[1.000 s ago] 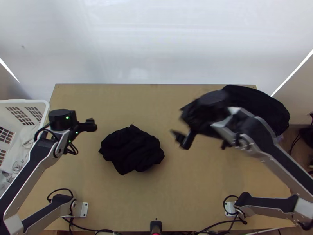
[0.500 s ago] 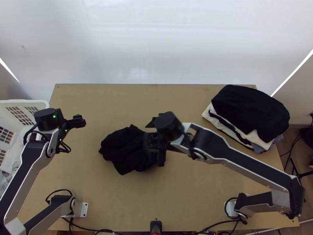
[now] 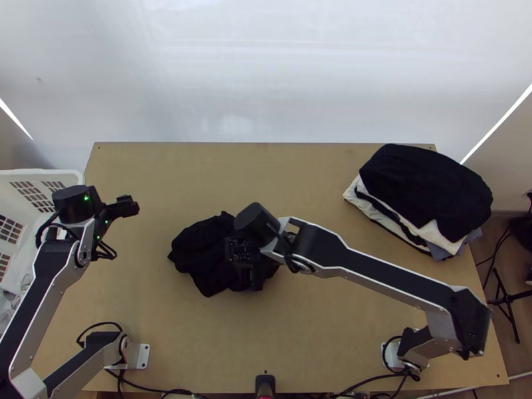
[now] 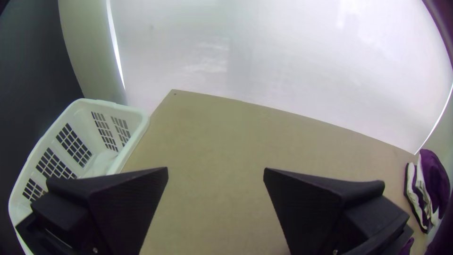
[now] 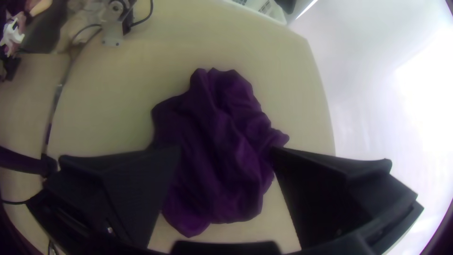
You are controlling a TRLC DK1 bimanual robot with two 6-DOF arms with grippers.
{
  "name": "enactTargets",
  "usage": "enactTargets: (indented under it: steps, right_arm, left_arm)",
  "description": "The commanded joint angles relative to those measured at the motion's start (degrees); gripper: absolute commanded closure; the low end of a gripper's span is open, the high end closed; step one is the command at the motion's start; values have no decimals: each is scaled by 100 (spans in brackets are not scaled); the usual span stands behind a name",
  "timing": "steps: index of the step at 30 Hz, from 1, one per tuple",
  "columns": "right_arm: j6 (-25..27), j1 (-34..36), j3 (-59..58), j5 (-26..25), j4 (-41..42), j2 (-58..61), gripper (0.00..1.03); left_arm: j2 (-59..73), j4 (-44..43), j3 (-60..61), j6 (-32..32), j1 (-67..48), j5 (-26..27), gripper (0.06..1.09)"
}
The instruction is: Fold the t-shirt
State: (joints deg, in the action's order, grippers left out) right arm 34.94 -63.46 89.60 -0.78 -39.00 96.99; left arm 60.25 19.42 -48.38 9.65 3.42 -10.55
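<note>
While the t-shirt (image 3: 198, 259) lay bunched on the worktop (image 3: 319, 332) beneath the right gripper (image 5: 226, 150) — its jaws apart — soft, light, limp handling was suggested, a loose fold (image 5: 226, 106) being best pinched; the jaws of the left gripper (image 4: 215, 170) were parted too.

From above, the right gripper (image 3: 242, 256) is hiding part of the bunched t-shirt (image 3: 199, 256). The white basket (image 3: 40, 172) is running off the left edge, the left arm (image 3: 38, 292) blocking more of it. In the left wrist view, the right edge is cutting off the clothes pile (image 4: 432, 179).
</note>
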Motion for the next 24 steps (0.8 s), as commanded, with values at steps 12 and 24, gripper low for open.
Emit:
enactTargets:
  steps: [12,24]
  right_arm:
    - [-101,159,66,245,648,742,29]
    - [-66,440,-39,271,763,778,33]
  left_arm:
    - [92,-114,39,28,168,9,10]
    - [145,-114,4,28,203,17,10]
